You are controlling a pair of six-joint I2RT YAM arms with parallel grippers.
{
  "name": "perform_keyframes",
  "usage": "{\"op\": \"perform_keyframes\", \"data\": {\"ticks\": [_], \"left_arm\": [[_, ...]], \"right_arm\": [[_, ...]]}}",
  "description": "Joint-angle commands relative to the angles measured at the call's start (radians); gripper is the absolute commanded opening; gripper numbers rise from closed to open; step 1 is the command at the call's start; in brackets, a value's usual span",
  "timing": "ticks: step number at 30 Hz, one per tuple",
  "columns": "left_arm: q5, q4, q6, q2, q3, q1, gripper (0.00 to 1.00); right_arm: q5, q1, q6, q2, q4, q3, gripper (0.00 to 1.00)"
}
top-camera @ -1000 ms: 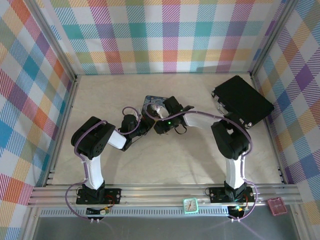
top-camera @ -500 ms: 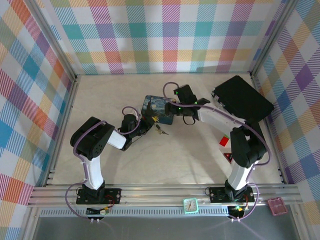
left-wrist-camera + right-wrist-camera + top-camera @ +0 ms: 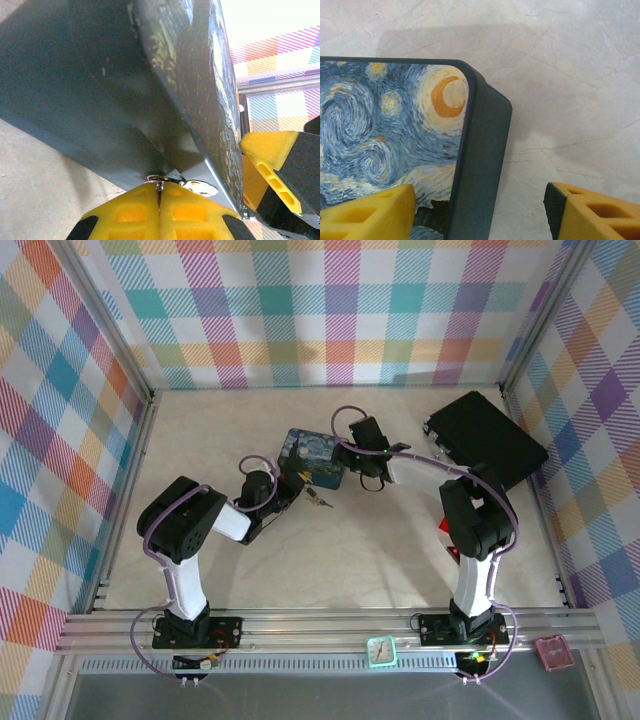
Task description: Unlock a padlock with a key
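Padlock (image 3: 320,502): a tiny dark body with pale glints, lying near the centre of the worktop (image 3: 330,565), just off the near edge of the painted tin (image 3: 310,454). From overhead its details are too small to resolve.

Key (image 3: 159,183): a thin silvery piece seen from the left wrist, pinched in the seam between the two yellow fingers. A small ring and a flat bright metal part sit just beyond the tips. Which part of it is clamped cannot be told.

Left gripper (image 3: 159,194): fingers pressed together on the key, with the tips close under the tin's dark side wall.

Right gripper (image 3: 480,212): jaws spread wide. One yellow finger (image 3: 367,212) is over the tin's swirly blue lid, and the other is over bare worktop beyond the tin's rounded corner, so the tin's right-hand edge lies between them. Contact with the tin cannot be judged. In the left wrist view, one of its fingers shows just past the tin.

Tin: rectangular with a dark rim and a starry-night lid, flat on the worktop, on the far side of the padlock from the arm bases.

Black case (image 3: 487,435): large and flat, set at an angle in the far right corner of the worktop, well apart from the tin.

Red object (image 3: 448,523): small, beside the right arm, towards the right edge.
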Motion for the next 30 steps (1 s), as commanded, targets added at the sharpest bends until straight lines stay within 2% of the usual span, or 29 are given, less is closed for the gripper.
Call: {"op": "perform_keyframes", "data": {"ticks": [1,6,13,20,26,30], "left_arm": [[-0.093,0.051,-0.028,-0.018,-0.038,-0.007,0.00],[-0.217,0.131,-0.085,-0.009,-0.070,-0.024,0.00],[-0.391,0.244,-0.174,0.022,-0.130,-0.041,0.00],[-0.458,0.275,-0.201,0.018,-0.134,-0.058,0.00],[-0.408,0.252,-0.193,-0.025,-0.158,-0.061,0.00],[-0.322,0.124,-0.168,-0.119,-0.194,-0.062,0.00]], "right_arm": [[0.013,0.009,0.113,0.014,0.047,-0.064,0.67],[0.063,0.026,0.211,-0.019,0.127,-0.167,0.64],[0.099,0.035,0.234,-0.020,0.095,-0.156,0.62],[0.108,0.039,0.254,-0.010,0.105,-0.144,0.62],[0.060,0.040,0.142,-0.019,0.095,-0.066,0.63],[0.030,0.038,0.040,-0.054,0.066,-0.018,0.66]]}}
